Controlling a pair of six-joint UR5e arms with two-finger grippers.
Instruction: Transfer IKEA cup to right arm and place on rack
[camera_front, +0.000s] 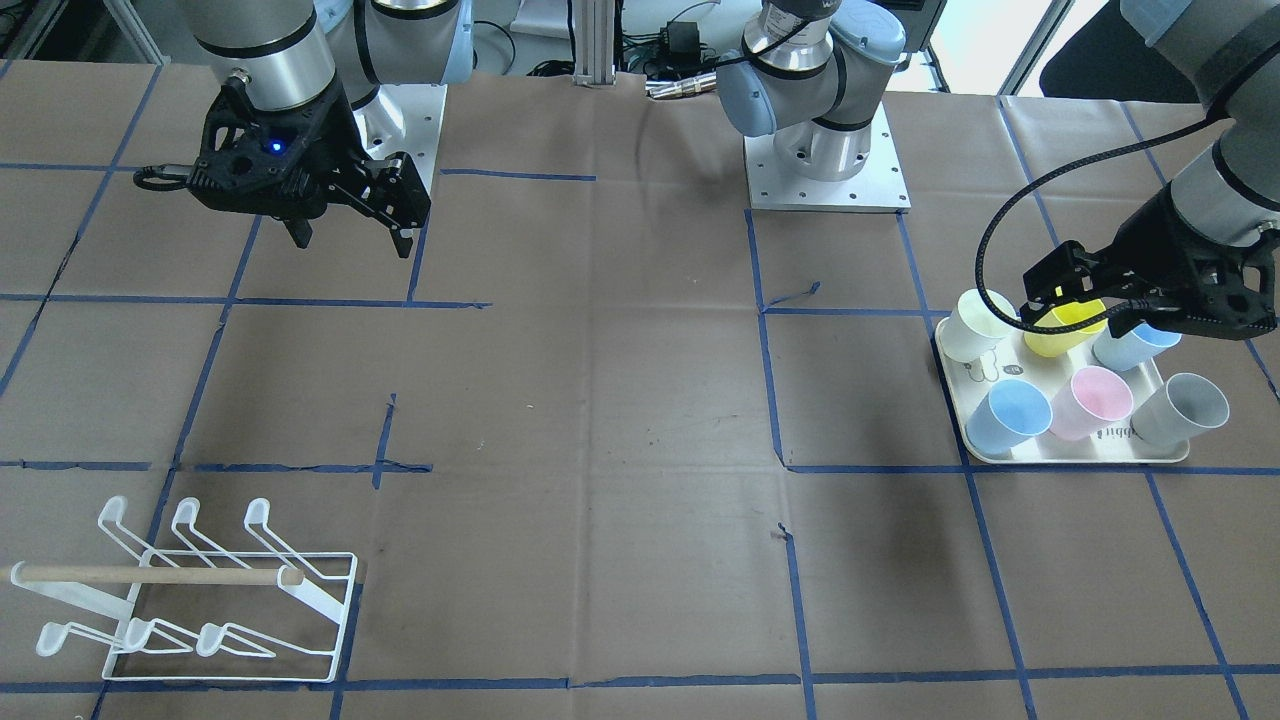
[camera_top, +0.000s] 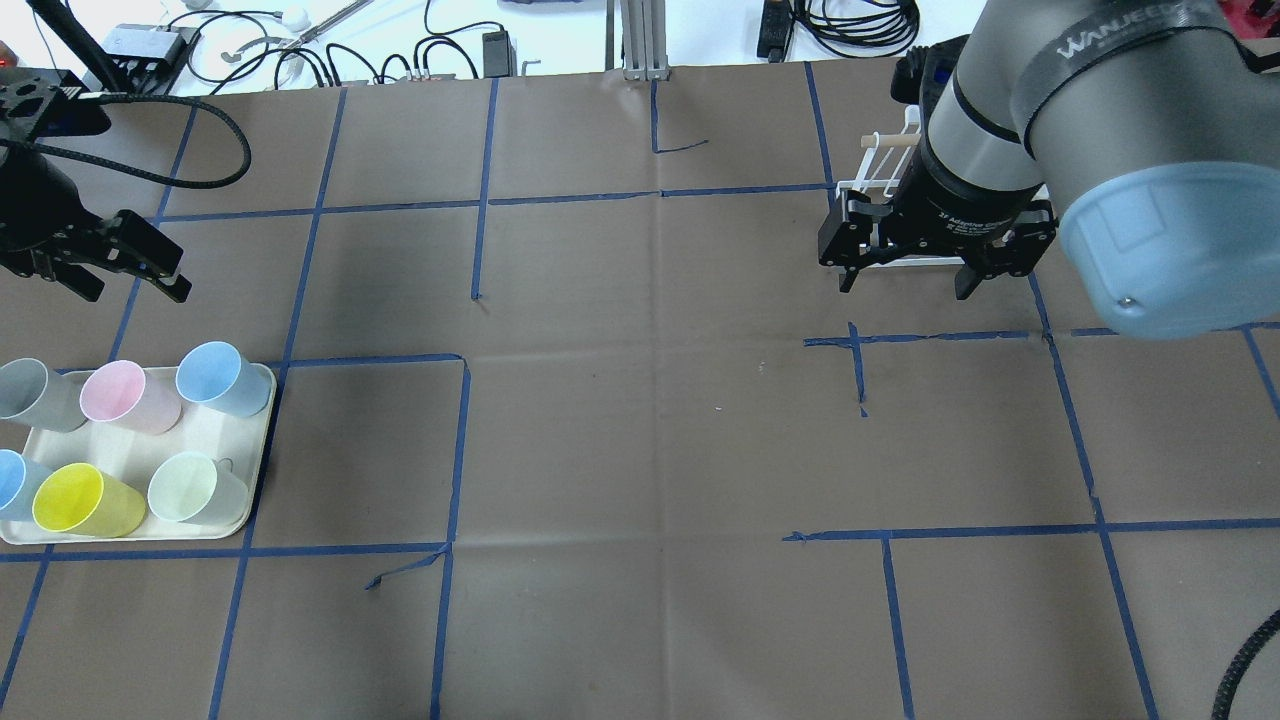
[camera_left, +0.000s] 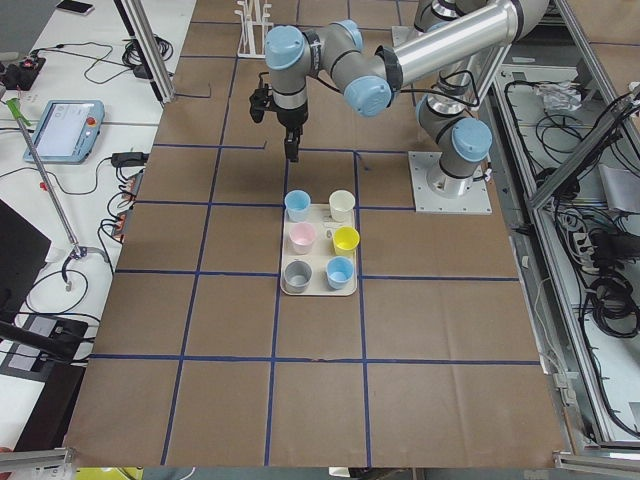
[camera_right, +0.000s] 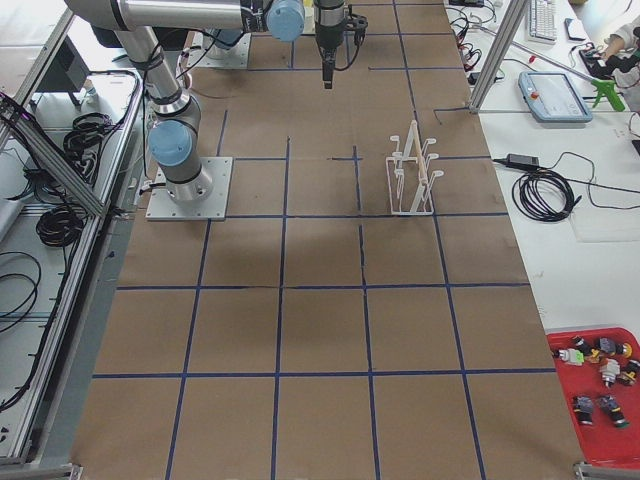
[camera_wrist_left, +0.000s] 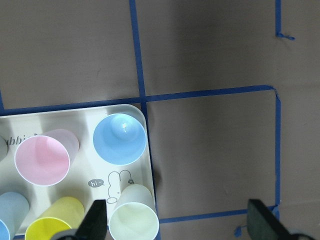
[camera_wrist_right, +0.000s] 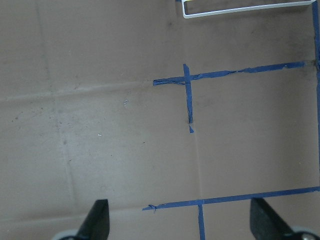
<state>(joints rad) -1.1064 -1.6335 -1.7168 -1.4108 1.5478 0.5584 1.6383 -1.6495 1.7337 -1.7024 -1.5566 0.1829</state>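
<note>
Left claw (camera_top: 135, 288) hangs wide open and empty above the edge of the cream tray (camera_wrist_left: 65, 122), at the robot's left end of the tabletop (camera_top: 650, 420). Six IKEA cups stand mouths up on the tray, none lifted.

Wrist view: the pale cup (camera_wrist_left: 134, 220) sits between the two fingertips, nearer the left one. Cannot tell which cup is meant.

Judgement: centre one cup's wall between the fingertips, then descend straight. The blue cup (camera_wrist_left: 120, 139) and yellow cup (camera_top: 85, 500) stand close and could be clipped. Leave wall free for the handover.

Right claw (camera_top: 907, 285), also wide and empty, hovers near the wire rack (camera_front: 150, 574), well apart from the tray.
</note>
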